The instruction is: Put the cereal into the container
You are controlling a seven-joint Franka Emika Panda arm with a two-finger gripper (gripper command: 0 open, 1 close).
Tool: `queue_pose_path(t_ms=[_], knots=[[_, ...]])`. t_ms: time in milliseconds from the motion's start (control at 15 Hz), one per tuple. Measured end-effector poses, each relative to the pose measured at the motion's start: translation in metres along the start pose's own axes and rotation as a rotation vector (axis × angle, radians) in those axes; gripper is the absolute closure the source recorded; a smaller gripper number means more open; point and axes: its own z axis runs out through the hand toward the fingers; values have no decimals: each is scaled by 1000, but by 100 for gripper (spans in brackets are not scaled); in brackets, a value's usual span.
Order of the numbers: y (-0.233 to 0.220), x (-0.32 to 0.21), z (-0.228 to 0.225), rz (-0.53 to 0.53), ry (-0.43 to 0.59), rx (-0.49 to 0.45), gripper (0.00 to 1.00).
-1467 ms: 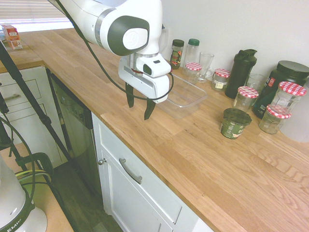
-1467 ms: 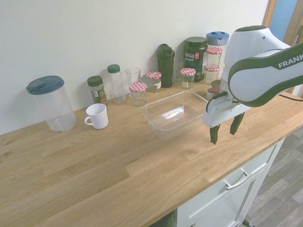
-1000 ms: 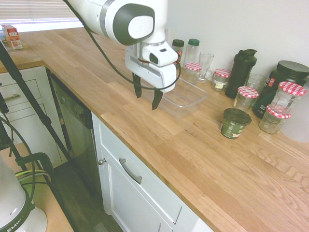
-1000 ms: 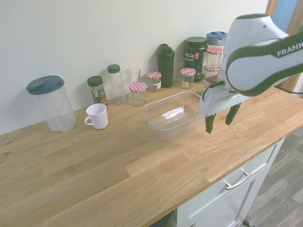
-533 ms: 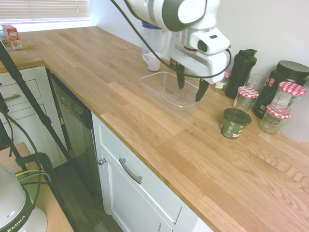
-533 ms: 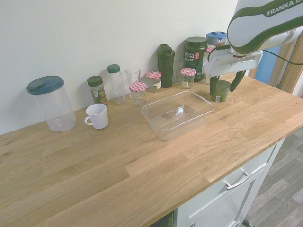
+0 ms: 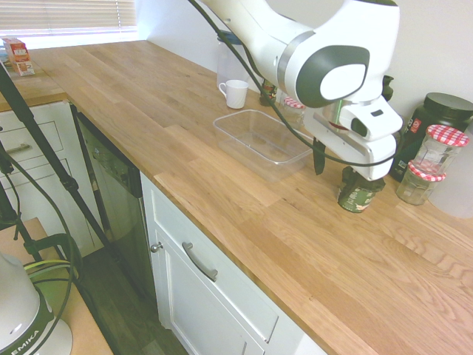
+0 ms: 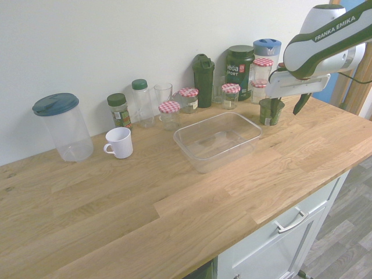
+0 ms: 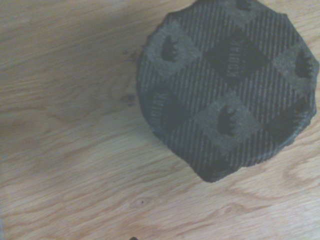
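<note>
The cereal (image 7: 358, 197) is a short jar with a dark green lid and green label, standing upright on the wooden counter just right of the container. My gripper (image 7: 344, 171) hangs open right over it, the fingers straddling it from above and not closed on it. From the other side, the gripper (image 8: 288, 106) has one finger in front of the cereal (image 8: 268, 113) and the other beyond it. Close up, the patterned cereal lid (image 9: 227, 90) fills much of the wrist view. The container (image 7: 225, 123), a shallow clear tray, lies empty mid-counter (image 8: 192, 132).
Jars with checkered lids (image 7: 446, 143) and a dark tub (image 8: 239, 68) stand close behind the cereal by the wall. A black shaker (image 8: 203, 72), a drinking glass (image 8: 163, 95), a white mug (image 8: 120, 142) and a large clear jug (image 8: 63, 126) line the wall further along.
The arm has swung from the counter's front edge across the tray to above the cereal jar and has risen a little. The fingers stayed open throughout; nothing on the counter moved.
</note>
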Motion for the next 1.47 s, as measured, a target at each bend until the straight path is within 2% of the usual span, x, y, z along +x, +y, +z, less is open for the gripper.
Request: queue_pose_path(t_ms=[600,1467], knots=[[-26,15,43,29,16,27,0],[-58,39,60,67,37,41,0]])
